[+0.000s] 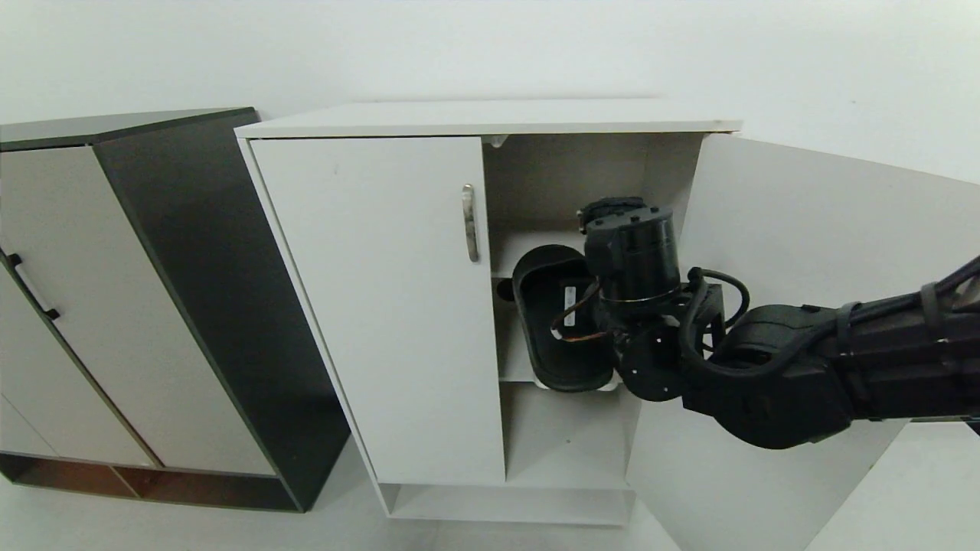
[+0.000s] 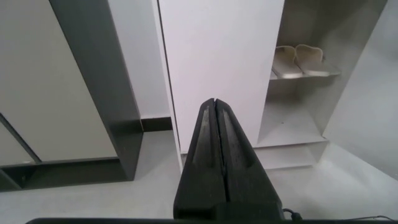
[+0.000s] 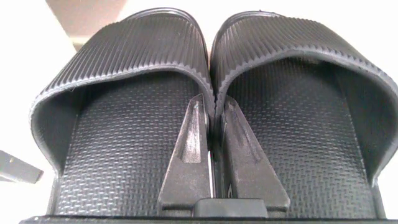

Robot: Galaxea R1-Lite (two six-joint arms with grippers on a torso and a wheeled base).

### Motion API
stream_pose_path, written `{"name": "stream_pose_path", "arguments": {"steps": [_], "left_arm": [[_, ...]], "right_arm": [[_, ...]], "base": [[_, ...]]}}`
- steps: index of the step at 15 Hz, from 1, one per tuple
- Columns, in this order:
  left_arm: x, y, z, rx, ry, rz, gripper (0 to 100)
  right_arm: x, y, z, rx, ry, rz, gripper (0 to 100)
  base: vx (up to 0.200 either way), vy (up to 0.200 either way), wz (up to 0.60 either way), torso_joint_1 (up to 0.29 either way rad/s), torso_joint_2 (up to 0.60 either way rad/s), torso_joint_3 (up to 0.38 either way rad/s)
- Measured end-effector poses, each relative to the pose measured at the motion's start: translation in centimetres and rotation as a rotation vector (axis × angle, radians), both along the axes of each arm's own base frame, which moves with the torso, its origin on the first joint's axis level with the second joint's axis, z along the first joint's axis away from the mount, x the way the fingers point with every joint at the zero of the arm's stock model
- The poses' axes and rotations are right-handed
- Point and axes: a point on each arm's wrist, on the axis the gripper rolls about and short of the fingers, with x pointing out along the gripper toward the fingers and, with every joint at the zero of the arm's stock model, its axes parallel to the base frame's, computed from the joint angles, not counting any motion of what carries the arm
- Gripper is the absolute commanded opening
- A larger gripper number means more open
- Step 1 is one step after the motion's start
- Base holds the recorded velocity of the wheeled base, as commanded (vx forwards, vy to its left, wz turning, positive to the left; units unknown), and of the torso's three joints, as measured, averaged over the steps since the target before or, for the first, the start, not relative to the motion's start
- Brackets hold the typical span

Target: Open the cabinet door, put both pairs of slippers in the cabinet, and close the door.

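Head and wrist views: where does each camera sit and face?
Head view: on the head, looking down at the white cabinet, right door open; the right arm holds black slippers there.
Left wrist view: on the left wrist, facing the cabinet past the shut left hand; light slippers lie on a shelf.
Right wrist view: along the right hand, clamped on the black slippers.
Head and left wrist views share the cabinet.

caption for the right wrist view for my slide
Right hand pinching the touching inner edges of a pair of black ribbed rubber slippers.
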Motion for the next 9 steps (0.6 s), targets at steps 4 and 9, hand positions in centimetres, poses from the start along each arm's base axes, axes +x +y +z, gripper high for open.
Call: {"name": "stream_pose_path", "arguments": {"steps": [4,9], "left_arm": [[0.0,0.0,0.0,0.000,0.000,0.000,0],[0.0,0.0,0.0,0.000,0.000,0.000,0]], "right_arm": [[1.2,0.3,-0.5,-0.017,0.020,-0.018,0],[1.9,0.7,-0.3,-0.005,0.009,-0.024,0]], "base": [[0.150,0.000,0.00,0.002,0.01,0.003],[0.200,0.000,0.00,0.002,0.00,0.001]]}}
